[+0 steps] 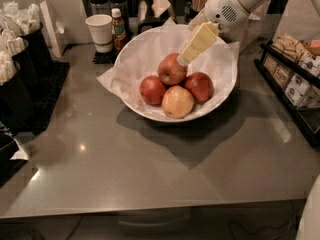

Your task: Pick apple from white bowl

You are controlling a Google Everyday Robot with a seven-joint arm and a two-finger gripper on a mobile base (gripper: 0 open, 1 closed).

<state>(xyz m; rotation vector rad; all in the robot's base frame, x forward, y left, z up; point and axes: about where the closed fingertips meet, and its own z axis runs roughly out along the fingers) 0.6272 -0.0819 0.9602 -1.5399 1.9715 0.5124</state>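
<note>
The white bowl [222, 91], lined with crinkled white paper, stands at the back middle of the grey counter. It holds three dull-red apples and one pale one. The rear red apple [171, 70] lies highest; I see no sticker on it from here. My gripper [183, 59] reaches down from the upper right on a white arm. Its cream tip is right at the upper right side of that rear apple. Two more red apples lie at the left [152, 89] and the right [199, 86].
The pale yellow-pink apple [177, 102] lies at the front of the bowl. A white paper cup [99, 32] and a small bottle [118, 28] stand behind the bowl on the left. A black rack of packets [295, 81] lines the right edge. Dark holders [20, 79] stand at the left.
</note>
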